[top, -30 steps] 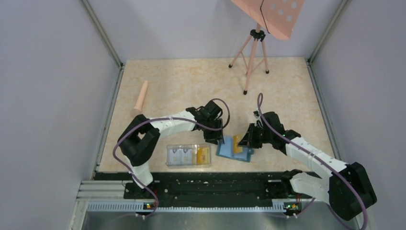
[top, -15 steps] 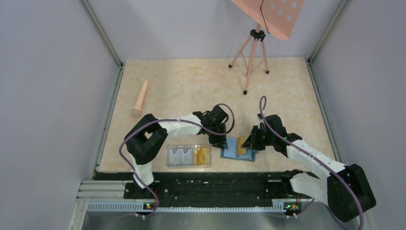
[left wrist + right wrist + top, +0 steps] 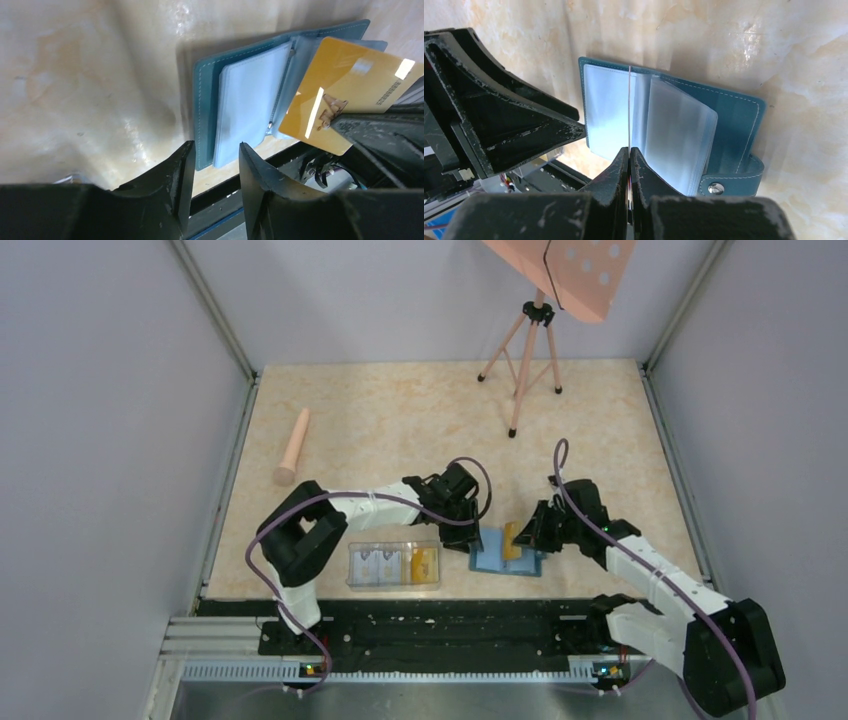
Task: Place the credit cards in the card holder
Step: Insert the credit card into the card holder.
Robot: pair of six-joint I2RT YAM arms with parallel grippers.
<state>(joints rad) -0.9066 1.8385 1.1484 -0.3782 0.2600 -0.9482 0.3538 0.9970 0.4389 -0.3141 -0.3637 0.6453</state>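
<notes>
Since a second ago, the wallet (image 3: 492,558) has slid right along the near desk (image 3: 400,420). My right end effector (image 3: 629,151) clamps a yellow card (image 3: 345,95) over it, with the left end effector (image 3: 215,150) apart alongside. Unpinned, the wallet could skid and the card miss.

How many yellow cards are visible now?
2: the held card in the right gripper at the card holder; the boxed card in the clear box; others possibly hidden.
</notes>
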